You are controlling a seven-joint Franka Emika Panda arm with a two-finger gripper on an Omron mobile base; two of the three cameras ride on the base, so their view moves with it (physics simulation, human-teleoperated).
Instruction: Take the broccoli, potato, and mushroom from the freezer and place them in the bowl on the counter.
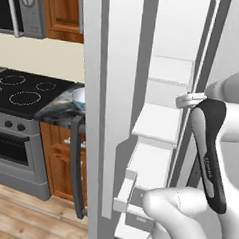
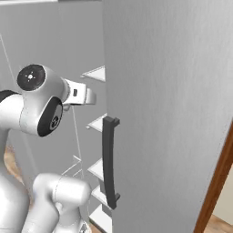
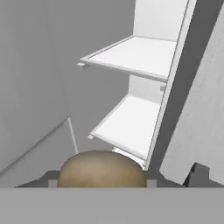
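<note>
the white arm reaches into the tall light-grey freezer (image 1: 161, 119), whose door stands open with its long dark vertical handle (image 2: 108, 161) seen in the left base view. in the hand view the two-finger gripper (image 3: 101, 181) is closed on a round tan-brown lump (image 3: 101, 169), smooth and domed, sitting between the dark fingertips (image 3: 52, 179); from its colour alone i cannot tell for sure whether it is the potato or the mushroom. beyond it lie bare white inner shelves (image 3: 135, 57), one above another. in the left base view, the round pale bluish-white bowl (image 1: 80, 97) sits on the dark marbled stone counter (image 1: 59, 113) just left of the freezer, beside the flat black stovetop with ring marks (image 1: 23, 93).
</note>
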